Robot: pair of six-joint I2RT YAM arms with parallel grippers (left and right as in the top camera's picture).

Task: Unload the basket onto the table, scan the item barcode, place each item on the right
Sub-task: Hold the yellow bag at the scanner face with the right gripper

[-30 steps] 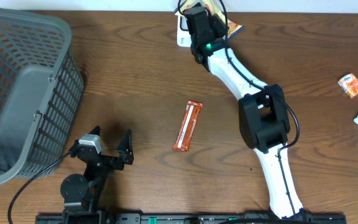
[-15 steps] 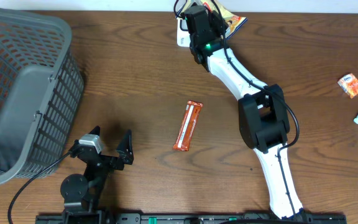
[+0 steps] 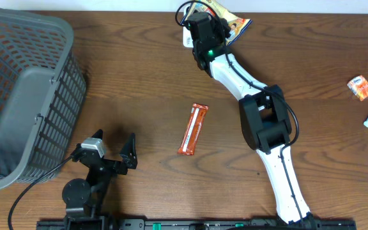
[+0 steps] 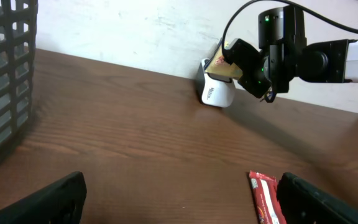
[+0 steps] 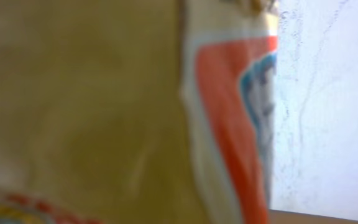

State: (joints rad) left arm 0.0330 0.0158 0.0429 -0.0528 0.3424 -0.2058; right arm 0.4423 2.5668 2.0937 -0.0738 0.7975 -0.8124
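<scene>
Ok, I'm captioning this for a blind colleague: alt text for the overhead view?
The right gripper holds a snack packet by a white scanner at the table's far edge. An orange bar lies mid-table, a grey basket left.

The right arm, right of the orange bar, is built of white links and black housings; a black cable is routed along it and a green lamp is lit. The left arm, left of the bar, is finished black, with a grey block.

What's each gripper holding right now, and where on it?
Right gripper is shut on the snack packet, apparently near one edge; exact spot hidden. Left gripper open, empty.
</scene>
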